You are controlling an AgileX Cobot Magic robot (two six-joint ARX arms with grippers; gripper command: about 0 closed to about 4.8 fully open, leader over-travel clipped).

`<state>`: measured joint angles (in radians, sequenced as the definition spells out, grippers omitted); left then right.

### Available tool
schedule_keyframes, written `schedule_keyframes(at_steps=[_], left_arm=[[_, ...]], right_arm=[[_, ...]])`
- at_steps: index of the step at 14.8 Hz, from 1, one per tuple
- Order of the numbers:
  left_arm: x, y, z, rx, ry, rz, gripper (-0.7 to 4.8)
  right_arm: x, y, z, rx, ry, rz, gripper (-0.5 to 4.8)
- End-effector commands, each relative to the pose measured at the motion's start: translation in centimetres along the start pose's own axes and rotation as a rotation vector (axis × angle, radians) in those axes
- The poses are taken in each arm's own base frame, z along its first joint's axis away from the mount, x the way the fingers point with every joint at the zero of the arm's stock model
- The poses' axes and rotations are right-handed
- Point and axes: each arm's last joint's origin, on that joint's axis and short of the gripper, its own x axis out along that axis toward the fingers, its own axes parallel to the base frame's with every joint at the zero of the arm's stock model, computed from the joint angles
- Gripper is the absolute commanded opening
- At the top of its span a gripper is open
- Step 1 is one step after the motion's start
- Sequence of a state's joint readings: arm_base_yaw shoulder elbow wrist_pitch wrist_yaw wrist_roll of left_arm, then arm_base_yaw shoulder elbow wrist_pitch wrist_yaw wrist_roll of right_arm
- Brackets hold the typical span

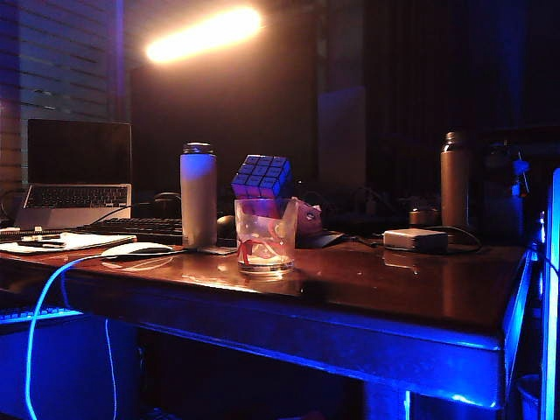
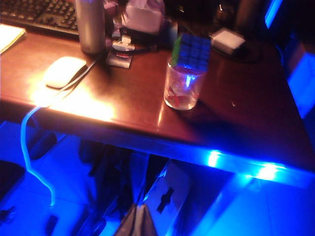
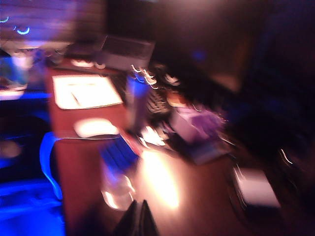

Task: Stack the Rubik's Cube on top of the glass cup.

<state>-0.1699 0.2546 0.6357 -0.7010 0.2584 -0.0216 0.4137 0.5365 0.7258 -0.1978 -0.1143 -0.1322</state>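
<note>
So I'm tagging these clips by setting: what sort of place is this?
Probably a dim office or home desk. A wooden table holds a laptop, keyboard and mouse behind the glass cup with the Rubik's Cube on top.

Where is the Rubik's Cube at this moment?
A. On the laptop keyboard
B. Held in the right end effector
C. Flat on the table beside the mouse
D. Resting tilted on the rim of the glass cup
D. The Rubik's Cube sits tilted on the rim of the glass cup, and no end effector touches it in the exterior view.
</note>
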Motion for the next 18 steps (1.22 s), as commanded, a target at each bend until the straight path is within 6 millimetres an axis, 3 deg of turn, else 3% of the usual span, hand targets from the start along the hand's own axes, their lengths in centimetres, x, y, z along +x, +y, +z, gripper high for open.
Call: schedule_keyframes(at_steps=[1, 4, 6, 8, 14, 18], left_arm=[[2.8, 0.8, -1.7, -0.018, -0.076, -0.003, -0.04], [4.9, 1.5, -4.0, -0.062, -0.094, 0.044, -0.04], [6.0, 1.9, -6.1, -0.072, -0.049, 0.053, -0.04], [6.7, 2.0, -7.7, -0.075, -0.031, 0.03, -0.04], [8.0, 2.4, -10.7, 0.003, 0.009, 0.035, -0.04], [8.6, 2.7, -12.7, 0.001, 0.061, 0.045, -0.04]], right_arm=[[-2.5, 0.8, -5.6, 0.008, 0.025, -0.093, -0.05], [-3.8, 1.7, -12.1, 0.123, 0.062, -0.118, -0.05], [-3.4, 2.0, -14.9, 0.233, 0.126, -0.116, -0.05], [-3.1, 2.2, -16.2, 0.243, 0.163, -0.122, -0.05], [-3.1, 2.2, -17.1, 0.239, 0.229, -0.162, -0.05], [-3.0, 2.4, -19.2, 0.237, 0.347, -0.181, -0.05]])
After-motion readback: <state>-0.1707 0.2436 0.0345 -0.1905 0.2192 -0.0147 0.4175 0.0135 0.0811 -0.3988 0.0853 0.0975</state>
